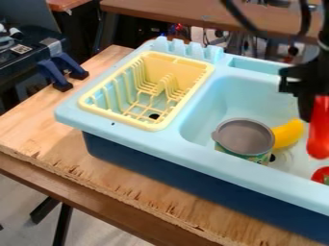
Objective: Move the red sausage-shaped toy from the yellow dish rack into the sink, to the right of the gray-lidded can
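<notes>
Pale blue over navy, with accents of yellow and red.
The sink unit (72, 114) has a light-blue top and a navy base at six o'clock; the dish rack (116, 116) at eleven is soft yellow, the clamps (59, 72) at ten dark blue, the tabletop (35, 129) at eight tan with brown grain; towards three, the can (245, 136) is grey above a patterned green side, the curved piece (290, 132) bright yellow, the long piece (318, 139) glossy red; at four, the small piece (319, 174) is red and green; at two, the gripper (313, 108) is black.
</notes>
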### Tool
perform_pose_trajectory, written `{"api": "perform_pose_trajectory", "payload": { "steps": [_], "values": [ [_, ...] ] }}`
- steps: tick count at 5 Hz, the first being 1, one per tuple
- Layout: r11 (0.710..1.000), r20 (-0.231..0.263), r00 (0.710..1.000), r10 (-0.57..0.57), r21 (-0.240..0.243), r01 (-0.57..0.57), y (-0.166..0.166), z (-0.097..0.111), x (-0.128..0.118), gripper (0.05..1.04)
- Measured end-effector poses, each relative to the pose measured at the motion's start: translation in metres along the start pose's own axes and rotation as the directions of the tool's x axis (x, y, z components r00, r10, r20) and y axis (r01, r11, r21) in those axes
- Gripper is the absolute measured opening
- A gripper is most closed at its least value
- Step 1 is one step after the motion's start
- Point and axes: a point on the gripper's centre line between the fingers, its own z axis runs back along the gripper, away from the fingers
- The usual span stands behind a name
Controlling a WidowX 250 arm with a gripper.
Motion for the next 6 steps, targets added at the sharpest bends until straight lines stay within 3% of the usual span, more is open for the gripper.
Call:
{"api": "perform_pose_trajectory", "payload": {
  "steps": [1, 2, 3, 4, 5, 6],
  "values": [
    [0.987, -0.150, 0.977, -0.154, 0.024, 0.159, -0.007, -0.004, 0.009, 0.539],
    [0.967, -0.262, 0.931, -0.256, -0.059, 0.249, -0.011, -0.010, -0.014, 0.539],
    [0.963, -0.244, 0.932, -0.269, -0.080, 0.257, -0.003, -0.016, -0.042, 0.539],
    [0.957, -0.209, 0.934, -0.288, -0.099, 0.273, -0.007, -0.004, -0.054, 0.537],
    [0.956, -0.229, 0.929, -0.292, -0.090, 0.279, 0.003, -0.017, -0.067, 0.458],
    [0.957, -0.207, 0.935, -0.288, -0.106, 0.271, 0.006, -0.018, -0.059, 0.756]
  ]
}}
